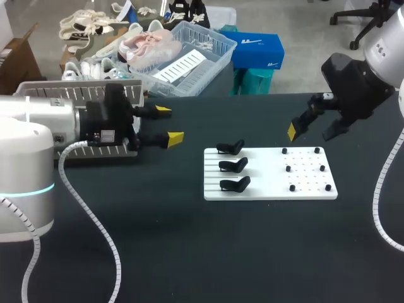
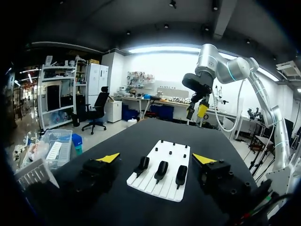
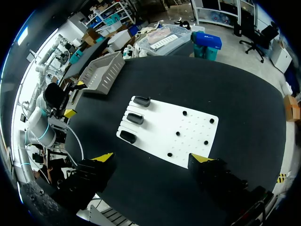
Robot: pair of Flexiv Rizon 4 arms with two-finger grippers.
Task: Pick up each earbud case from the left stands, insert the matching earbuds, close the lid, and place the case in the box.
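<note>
In the head view we are looking at three black pieces (image 1: 233,165) sitting in a column on the left part of a white board (image 1: 309,189), right of the frame's centre; we are not managing to tell case from stand. Each is lying with its long axis along the board's long edge, left to right in the frame, its raised end pointing right. We are judging them light, rigid and smooth, so likely slippery, and best pinched across the narrow sides near the middle. The left pincer (image 1: 169,124) is hanging spread at centre left, well apart from them; the right pincer (image 1: 314,130) is hovering at upper right. The grey box (image 1: 76,95) is standing at upper left. In the left wrist view the spread fingers are framing the pieces ahead, their long axes running away from the pincer. In the right wrist view the pincer is gaping wide over the counter, with the pieces at the board's end nearer the box.
</note>
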